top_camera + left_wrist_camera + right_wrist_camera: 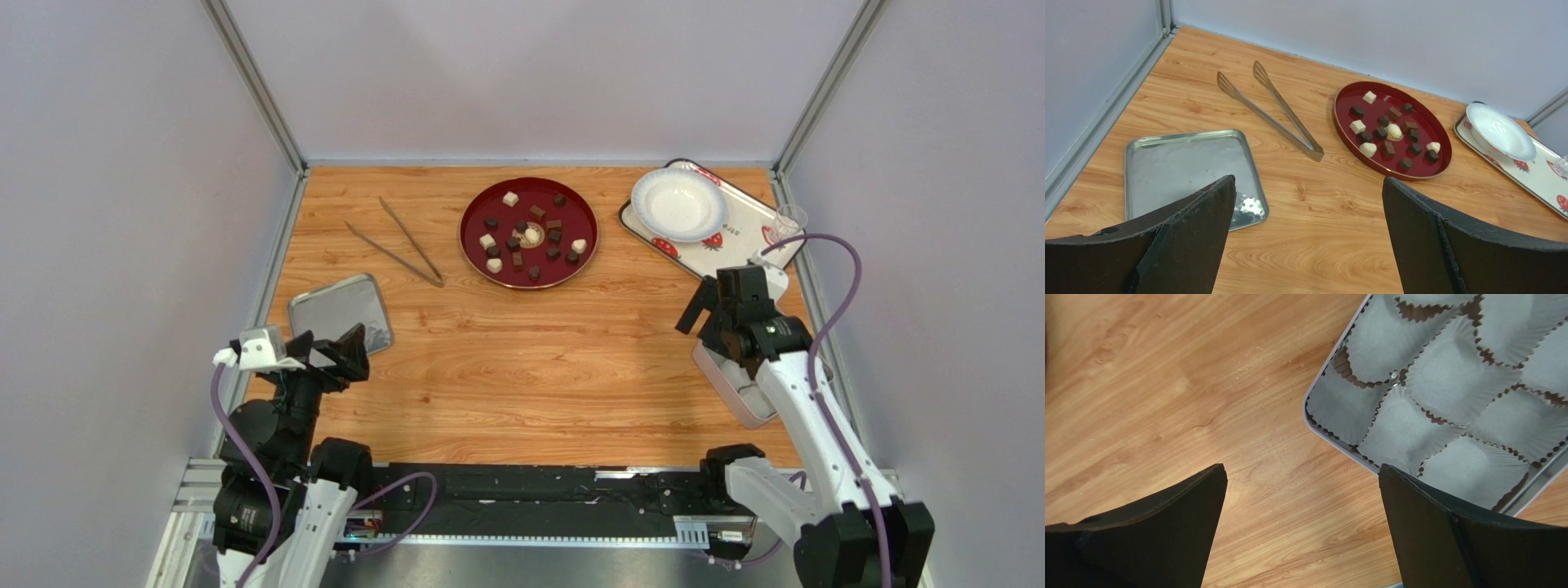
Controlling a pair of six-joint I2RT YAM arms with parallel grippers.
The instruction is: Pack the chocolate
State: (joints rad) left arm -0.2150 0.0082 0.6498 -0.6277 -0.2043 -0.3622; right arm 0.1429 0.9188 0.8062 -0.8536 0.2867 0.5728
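The chocolate (536, 213) lies as several small dark brown and cream-white pieces on a round red plate (467, 233) at the back middle of the table. The left wrist view also shows the chocolate (1357, 112) on the red plate (1339, 125). My left gripper (331, 355) hovers open at the near left, over the corner of a steel tray, and nothing sits between its fingers (1308, 179). My right gripper (711, 316) is open and empty at the right (1302, 467), beside a white box of paper cups (1444, 386).
Long metal tongs (399, 243) lie left of the plate, also in the left wrist view (1275, 113). A flat steel tray (340, 312) (1186, 168) is at the near left. A white bowl (677, 203) rests on a strawberry-print tray (736, 239) at the back right.
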